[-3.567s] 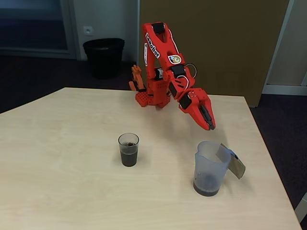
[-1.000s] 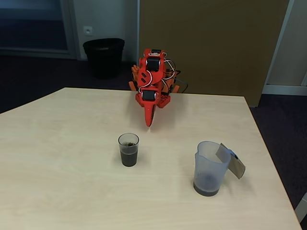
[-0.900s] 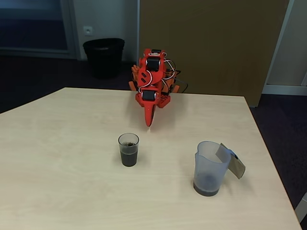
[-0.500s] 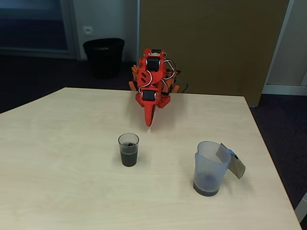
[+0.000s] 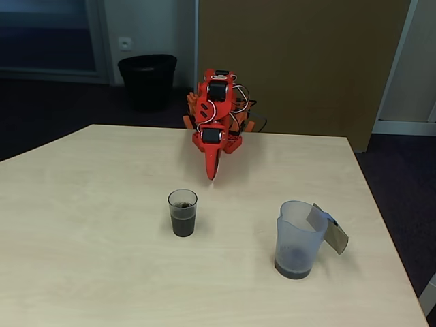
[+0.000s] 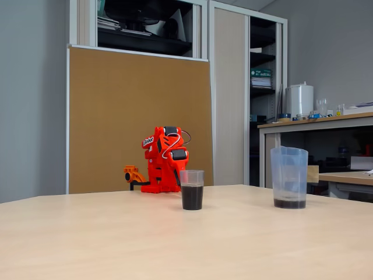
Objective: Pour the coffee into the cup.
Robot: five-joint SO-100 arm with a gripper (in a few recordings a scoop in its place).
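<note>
A: Where's the coffee (image 5: 182, 221)?
B: Filling more than half of the cup (image 5: 182, 212), upright mid-table. A dark remnant sits in the pitcher (image 5: 298, 238), well to the cup's right, slightly nearer.
A: And the gripper (image 5: 212, 172)?
B: Folded down beyond the cup, at the table's (image 5: 82, 225) far edge, fingers closed together, holding nothing

The red arm sits folded at the tabletop's (image 5: 82, 225) far edge, its claw (image 5: 212, 172) closed and pointing down; the cup (image 5: 182, 212) of coffee (image 5: 182, 221) stands just in front, slightly left; the pitcher (image 5: 297, 239) stands well right, nearer the camera.
</note>
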